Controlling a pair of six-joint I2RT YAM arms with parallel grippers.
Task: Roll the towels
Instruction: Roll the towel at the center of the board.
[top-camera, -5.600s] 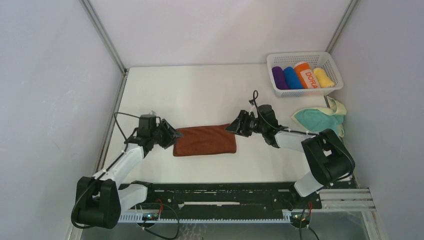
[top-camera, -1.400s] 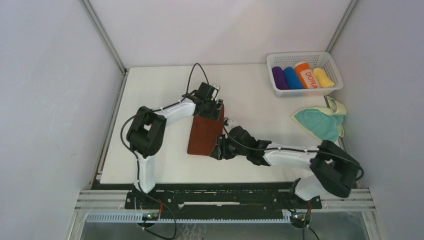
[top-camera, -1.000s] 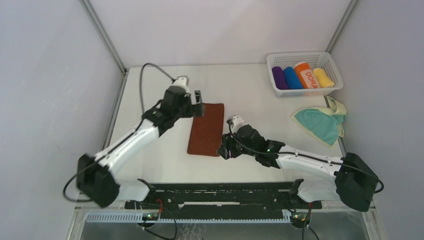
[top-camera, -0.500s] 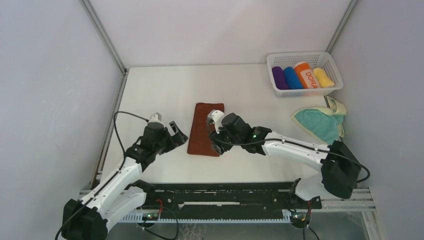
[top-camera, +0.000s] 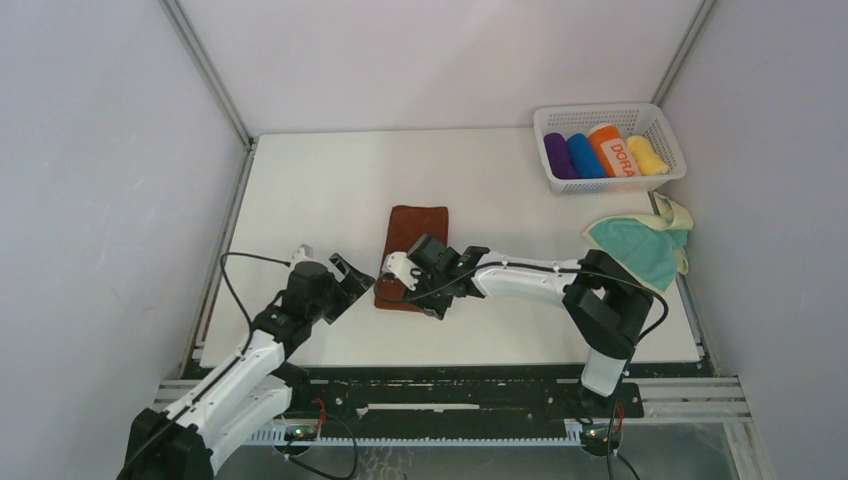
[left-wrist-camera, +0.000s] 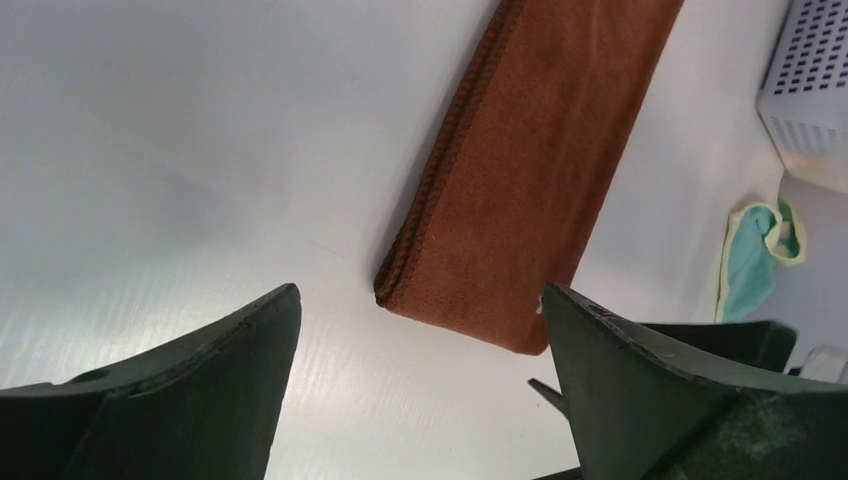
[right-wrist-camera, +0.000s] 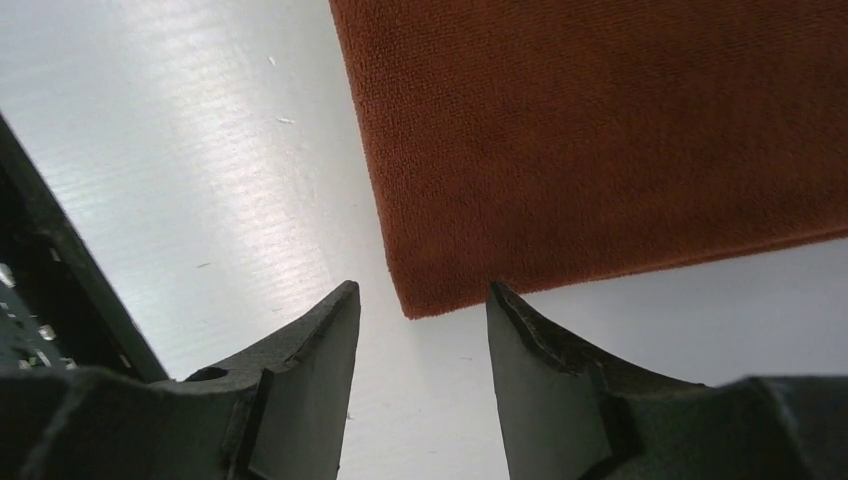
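rust towel (top-camera: 418, 228): flat on the bench (top-camera: 320, 180), long side running away from the arms, near short edge between both hands
teal towel (top-camera: 640, 248): crumpled at right edge, near the basket (top-camera: 610, 108) — untouched
left hand (left-wrist-camera: 420, 300): jaws wide, empty, aimed at near left corner
right hand (right-wrist-camera: 420, 300): jaws partway apart, framing a near corner, not closed on it
step: pinch near edge to start the roll
how: grab both near corners low, catch all layers — cloth looks doubled — turn the edge over evenly, keep it tight

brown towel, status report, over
Left claw open, beside the near end. Right claw open over the near corner, not gripping. Brown towel flat, unrolled. Nothing in the way.
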